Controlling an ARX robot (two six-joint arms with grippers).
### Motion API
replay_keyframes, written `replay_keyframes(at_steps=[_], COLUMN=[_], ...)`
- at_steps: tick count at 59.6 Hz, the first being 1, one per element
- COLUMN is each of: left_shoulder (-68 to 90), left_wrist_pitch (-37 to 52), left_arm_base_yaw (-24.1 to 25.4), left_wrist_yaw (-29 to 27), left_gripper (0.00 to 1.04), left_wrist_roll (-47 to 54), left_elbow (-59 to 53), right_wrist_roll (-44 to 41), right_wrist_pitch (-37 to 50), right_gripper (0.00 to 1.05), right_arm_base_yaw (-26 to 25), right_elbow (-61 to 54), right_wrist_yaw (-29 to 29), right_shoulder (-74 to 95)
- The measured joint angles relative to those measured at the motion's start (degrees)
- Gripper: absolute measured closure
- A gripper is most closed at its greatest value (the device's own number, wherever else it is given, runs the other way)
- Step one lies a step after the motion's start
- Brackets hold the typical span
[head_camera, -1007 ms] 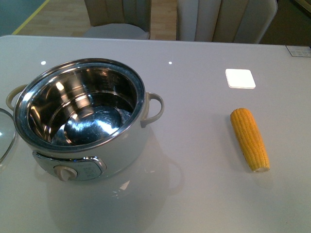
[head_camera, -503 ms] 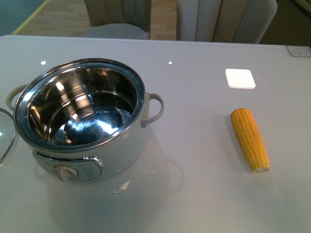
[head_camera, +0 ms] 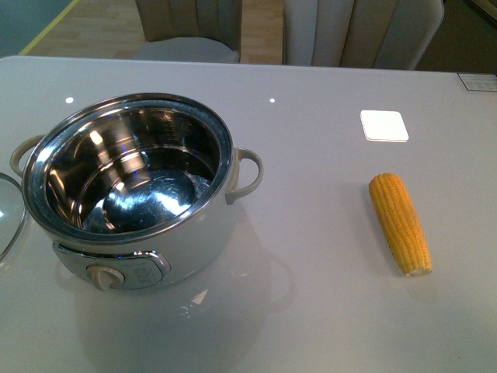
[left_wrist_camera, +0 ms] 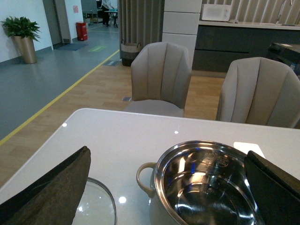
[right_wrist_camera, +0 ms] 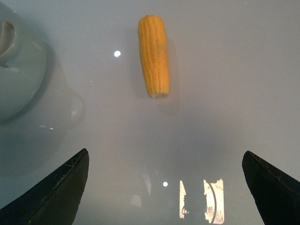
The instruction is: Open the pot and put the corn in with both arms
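Note:
The cream-white pot (head_camera: 132,183) stands uncovered on the table's left side, its steel inside empty and its dial panel facing me. Its glass lid (head_camera: 8,214) lies flat on the table just left of it. The yellow corn (head_camera: 399,221) lies on the table to the right, well apart from the pot. Neither arm shows in the front view. My left gripper (left_wrist_camera: 168,187) hangs open above the pot (left_wrist_camera: 206,183) and the lid (left_wrist_camera: 96,204). My right gripper (right_wrist_camera: 166,187) is open above bare table, with the corn (right_wrist_camera: 154,54) beyond its tips and the pot's side (right_wrist_camera: 18,70) at the edge.
A white square coaster (head_camera: 384,125) lies on the table behind the corn. Beige chairs (head_camera: 357,31) stand along the table's far edge. A grey label (head_camera: 477,81) sits at the far right corner.

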Motion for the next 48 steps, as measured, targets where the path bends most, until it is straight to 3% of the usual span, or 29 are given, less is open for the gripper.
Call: replay_keyframes(at_steps=[19,33,48], left_shoulder=[0.0,0.0,0.0], left_wrist_pitch=[0.0,0.0,0.0], left_arm_base_yaw=[0.0,0.0,0.0], left_wrist_yaw=[0.0,0.0,0.0], left_gripper=[0.07,0.07,0.07], left_wrist_roll=[0.0,0.0,0.0], left_elbow=[0.0,0.0,0.0], right_wrist_roll=[-5.3,-6.3,-6.3], right_wrist_pitch=[35.8,40.9,40.9], right_gripper=[0.09,0.09,0.09], right_arm_base_yaw=[5.1,7.5,9.0], right_elbow=[8.9,21.4,31.3], right_wrist_yaw=[5.5,7.0,7.6], right_shoulder=[45.5,71.9,84.7])
